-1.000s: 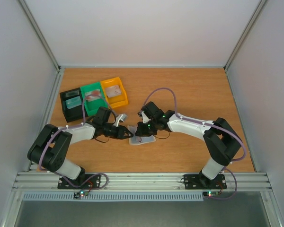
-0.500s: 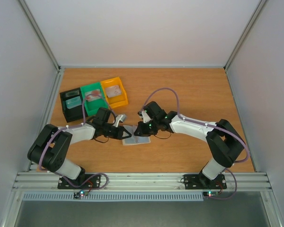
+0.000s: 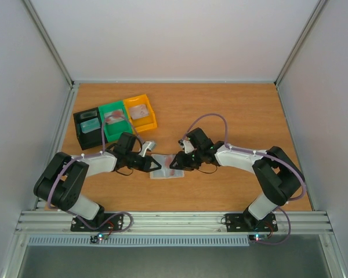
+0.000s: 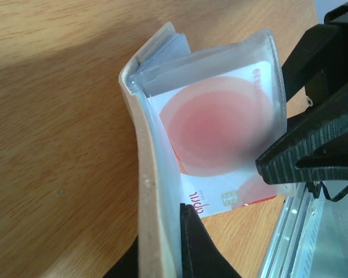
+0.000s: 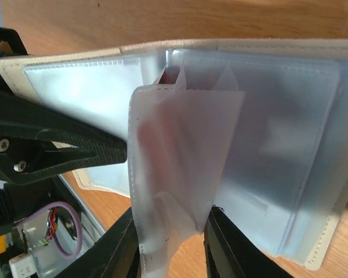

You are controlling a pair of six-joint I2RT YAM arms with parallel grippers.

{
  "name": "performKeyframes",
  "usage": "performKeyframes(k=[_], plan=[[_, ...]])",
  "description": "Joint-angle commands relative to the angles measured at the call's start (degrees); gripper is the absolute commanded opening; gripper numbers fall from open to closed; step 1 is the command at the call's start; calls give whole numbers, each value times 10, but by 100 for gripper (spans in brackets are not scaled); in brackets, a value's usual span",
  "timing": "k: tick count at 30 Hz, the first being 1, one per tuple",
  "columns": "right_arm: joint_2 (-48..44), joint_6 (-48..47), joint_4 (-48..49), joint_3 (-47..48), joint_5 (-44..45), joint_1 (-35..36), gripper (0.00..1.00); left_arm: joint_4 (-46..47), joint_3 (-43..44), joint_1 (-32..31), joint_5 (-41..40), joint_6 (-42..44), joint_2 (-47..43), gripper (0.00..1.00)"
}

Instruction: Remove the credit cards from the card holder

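The card holder [image 3: 164, 171] lies spread on the table between both grippers, its translucent pockets [image 5: 290, 145] fanned open. My left gripper [image 3: 155, 164] is shut on the holder's beige cover edge [image 4: 153, 191], seen close at the left gripper [image 4: 175, 237]. A reddish-pink credit card [image 4: 220, 127] sits inside a clear pocket, its chip end sticking out; it shows as a pink patch [image 3: 172, 161] from above. My right gripper [image 3: 180, 163] stands open astride one loose pocket leaf [image 5: 180, 174], which hangs between the right gripper [image 5: 168, 243] jaws.
Black [image 3: 88, 128], green [image 3: 114, 119] and yellow [image 3: 140, 112] bins stand in a row at the back left, each with something flat inside. The aluminium rail [image 3: 174, 220] runs along the near table edge.
My left gripper has closed on the holder's edge. My right gripper has opened and drawn a little to the right. The holder has shifted left and the pink card now shows.
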Motion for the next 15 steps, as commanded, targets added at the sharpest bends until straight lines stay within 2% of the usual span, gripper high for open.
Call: performKeyframes(k=[1,8,9,12,13,14,15], plan=[[16,-7,26,4,-7,-12,30,23,-6,-4,13,37,-12,0],[61,-38,-5,37,-1,-15,33,25,-3,-4,-7,39,-11,0],[65,-42,-7,39,0,-15,29,28,-3,-4,-3,39,-11,0],[63,-48,-12,36,2,-16,9,15,6,-4,-26,35,-9,0],[60,-50,-18,35,5,-16,4,-19,15,-2,-69,35,-12,8],[55,-52,-21,33,5,-16,2,-39,23,4,-106,34,-17,25],[50,-52,-19,27,3,-16,1,-52,30,14,-127,28,-23,36]])
